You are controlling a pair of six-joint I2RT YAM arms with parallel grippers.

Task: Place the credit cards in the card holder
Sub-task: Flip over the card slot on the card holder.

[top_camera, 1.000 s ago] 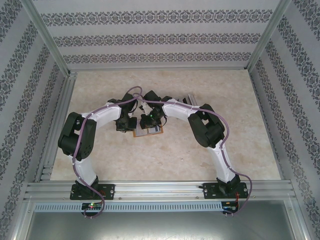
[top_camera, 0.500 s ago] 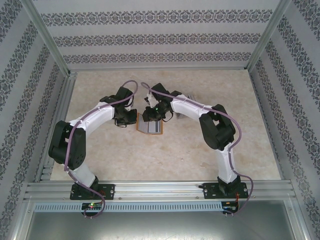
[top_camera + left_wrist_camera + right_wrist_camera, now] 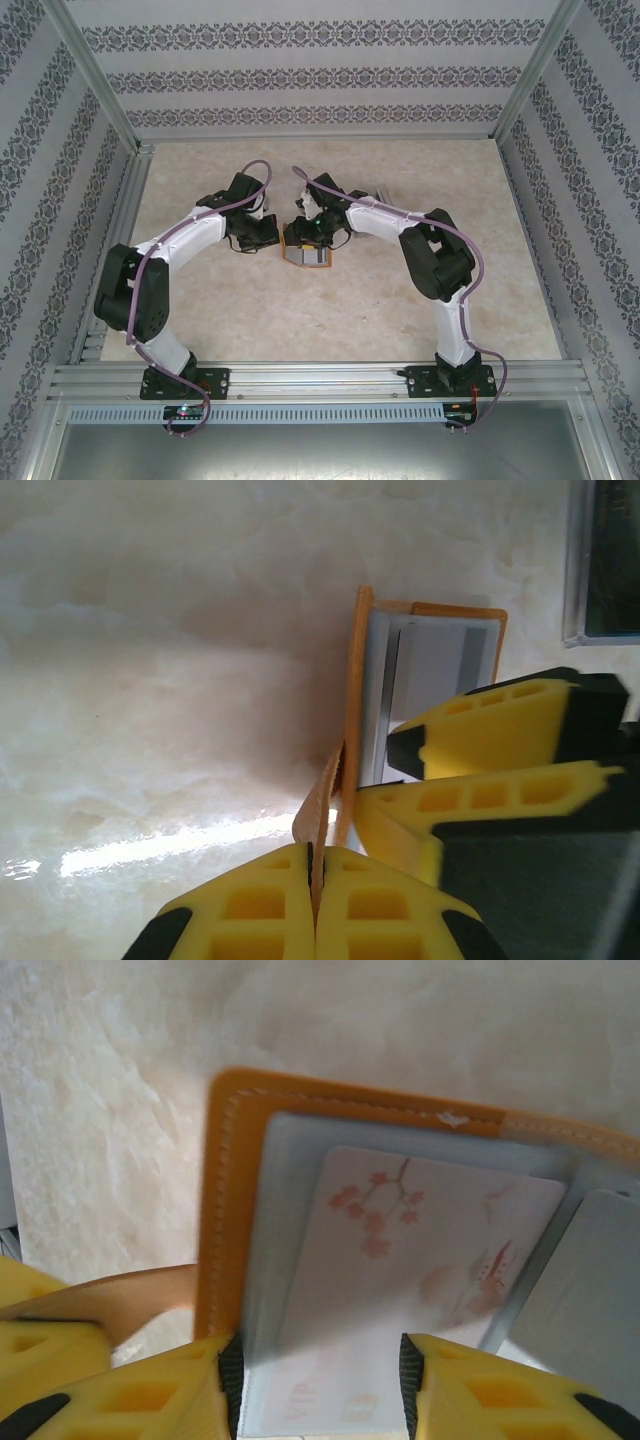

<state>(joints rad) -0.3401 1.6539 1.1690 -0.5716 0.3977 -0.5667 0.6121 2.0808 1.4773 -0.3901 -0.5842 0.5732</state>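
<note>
Left fingers [image 3: 250, 910] and right fingers [image 3: 500, 1395] hem the card holder [image 3: 225, 1180]; far table [image 3: 450, 170] free.

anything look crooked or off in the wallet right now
The blossom-print card lies slightly askew on the card holder, its left edge slanting against the orange rim. The plain grey card beside it is angled too.

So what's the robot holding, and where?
The left gripper pinches the card holder by its strap. The right gripper is not gripping the card.
</note>
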